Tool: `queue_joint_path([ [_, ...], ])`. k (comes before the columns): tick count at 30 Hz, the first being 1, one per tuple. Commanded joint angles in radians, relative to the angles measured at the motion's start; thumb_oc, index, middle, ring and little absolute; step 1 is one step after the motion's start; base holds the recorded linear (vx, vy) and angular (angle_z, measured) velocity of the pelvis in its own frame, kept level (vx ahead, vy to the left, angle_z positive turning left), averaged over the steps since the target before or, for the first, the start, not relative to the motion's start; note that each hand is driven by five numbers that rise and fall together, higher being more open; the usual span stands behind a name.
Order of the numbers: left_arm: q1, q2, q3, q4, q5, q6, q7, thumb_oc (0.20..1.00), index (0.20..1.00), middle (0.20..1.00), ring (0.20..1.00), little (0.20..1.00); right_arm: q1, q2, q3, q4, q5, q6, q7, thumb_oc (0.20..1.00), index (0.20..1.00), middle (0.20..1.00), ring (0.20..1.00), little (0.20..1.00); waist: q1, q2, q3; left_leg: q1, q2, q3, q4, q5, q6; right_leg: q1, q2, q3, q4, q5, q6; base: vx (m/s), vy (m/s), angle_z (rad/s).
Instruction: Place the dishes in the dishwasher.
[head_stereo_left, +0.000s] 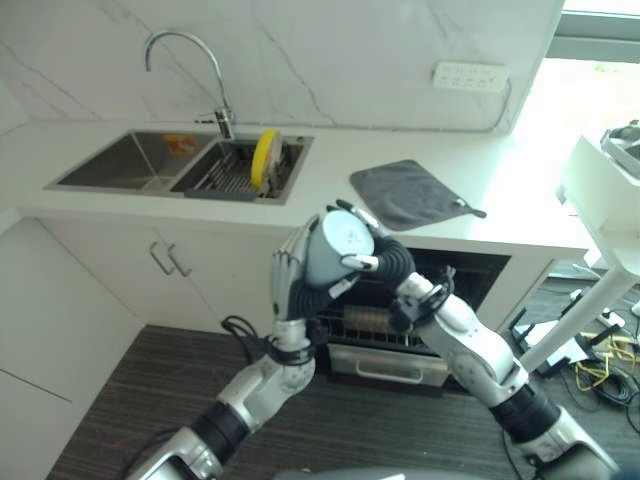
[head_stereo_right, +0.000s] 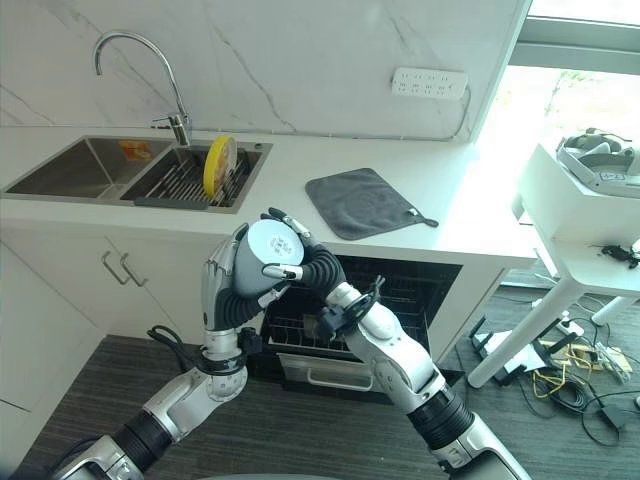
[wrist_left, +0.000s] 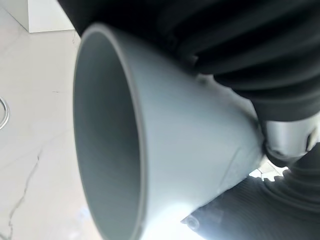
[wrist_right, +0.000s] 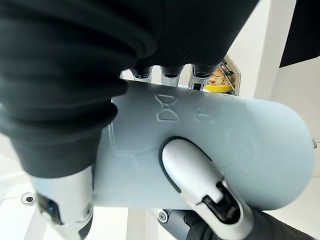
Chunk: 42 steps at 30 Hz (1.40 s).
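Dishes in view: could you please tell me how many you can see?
2. A grey cup is held between both hands, the left hand and right hand, above the open dishwasher. A yellow plate stands upright in the sink rack. More may be hidden inside the dishwasher.

Desk and surroundings
Grey cloth (head_stereo_right: 367, 201) flat on white desk (head_stereo_right: 455, 215); curved tap (head_stereo_right: 140, 75) behind double sink (head_stereo_right: 60, 170); socket strip (head_stereo_right: 430, 83) on marble wall; white side table (head_stereo_right: 575, 215) alongside.
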Motion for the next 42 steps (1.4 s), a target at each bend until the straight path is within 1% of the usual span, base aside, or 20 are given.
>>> queue_joint_path([
  [1,-0.093,0.015,-0.009,-0.006,-0.006,-0.04,0.02,0.2,0.2,0.2,0.2,0.2,-0.106,0.058,0.044,0.012,-0.027,-0.006,0.029,1.0,1.0,1.0,1.0,1.0,0.015,-0.052,0.013,-0.007,-0.004,-0.017,0.096,-0.138,0.005,0.033,-0.049,0.016,0.082,-0.145,-0.003,0.0,0.0,0.0],
  [7,-0.096,0.017,0.003,-0.015,-0.012,-0.04,0.015,0.2,0.2,0.2,0.2,0.2,-0.099,0.057,0.045,0.043,-0.047,-0.035,0.06,1.0,1.0,1.0,1.0,1.0,0.017,-0.052,0.015,-0.011,-0.006,-0.021,0.104,-0.14,0.007,0.031,-0.051,0.016,0.086,-0.144,-0.003,0.0,0.0,0.0],
  [17,-0.107,0.012,-0.006,-0.014,-0.019,-0.025,-0.003,0.2,0.2,0.2,0.2,0.2,-0.098,0.06,0.057,0.062,-0.064,-0.042,0.071,1.0,1.0,1.0,1.0,1.0,0.017,-0.052,0.016,-0.011,-0.009,-0.022,0.105,-0.14,0.009,0.029,-0.051,0.016,0.088,-0.143,-0.003,0.0,0.0,0.0],
  [23,-0.108,0.015,-0.002,-0.015,-0.028,-0.038,-0.013,0.2,0.2,0.2,0.2,0.2,-0.098,0.057,0.06,0.067,-0.075,-0.043,0.086,1.0,1.0,1.0,1.0,1.0,0.018,-0.052,0.016,-0.011,-0.01,-0.021,0.102,-0.139,0.01,0.03,-0.051,0.013,0.085,-0.141,-0.003,0.0,0.0,0.0],
  [24,-0.108,0.016,-0.001,-0.015,-0.024,-0.048,-0.014,0.2,0.2,0.2,0.2,0.2,-0.097,0.053,0.061,0.066,-0.08,-0.043,0.079,1.0,1.0,1.0,1.0,1.0,0.019,-0.053,0.016,-0.011,-0.01,-0.02,0.1,-0.138,0.01,0.03,-0.052,0.011,0.085,-0.141,-0.002,0.0,0.0,0.0],
  [28,-0.106,0.016,-0.005,-0.019,-0.028,-0.05,-0.023,0.2,0.2,0.2,0.2,0.2,-0.096,0.051,0.062,0.07,-0.095,-0.049,0.076,1.0,1.0,1.0,1.0,1.0,0.019,-0.053,0.016,-0.01,-0.009,-0.02,0.098,-0.137,0.01,0.03,-0.052,0.009,0.085,-0.141,-0.001,0.0,0.0,0.0],
  [35,-0.113,0.021,-0.007,-0.028,-0.023,-0.059,-0.025,0.2,0.2,0.2,0.2,0.2,-0.107,0.035,0.065,0.089,-0.216,-0.081,0.05,1.0,1.0,1.0,1.0,1.0,0.02,-0.055,0.018,-0.011,-0.01,-0.022,0.096,-0.136,0.011,0.029,-0.052,0.009,0.084,-0.139,0.0,0.0,0.0,0.0],
  [39,-0.12,0.024,-0.008,-0.037,-0.027,-0.062,-0.042,0.2,0.2,0.2,0.2,0.2,-0.113,0.025,0.063,0.089,-0.212,-0.088,0.048,1.0,1.0,1.0,1.0,1.0,0.02,-0.055,0.02,-0.013,-0.01,-0.021,0.097,-0.136,0.011,0.027,-0.053,0.008,0.084,-0.138,0.002,0.0,0.0,0.0],
  [42,-0.12,0.022,-0.012,-0.045,-0.018,-0.065,-0.051,0.2,0.2,0.2,0.2,0.2,-0.116,0.022,0.06,0.086,-0.239,-0.096,0.028,1.0,1.0,1.0,1.0,1.0,0.019,-0.055,0.021,-0.012,-0.009,-0.02,0.096,-0.137,0.011,0.027,-0.053,0.009,0.085,-0.138,0.002,0.0,0.0,0.0],
])
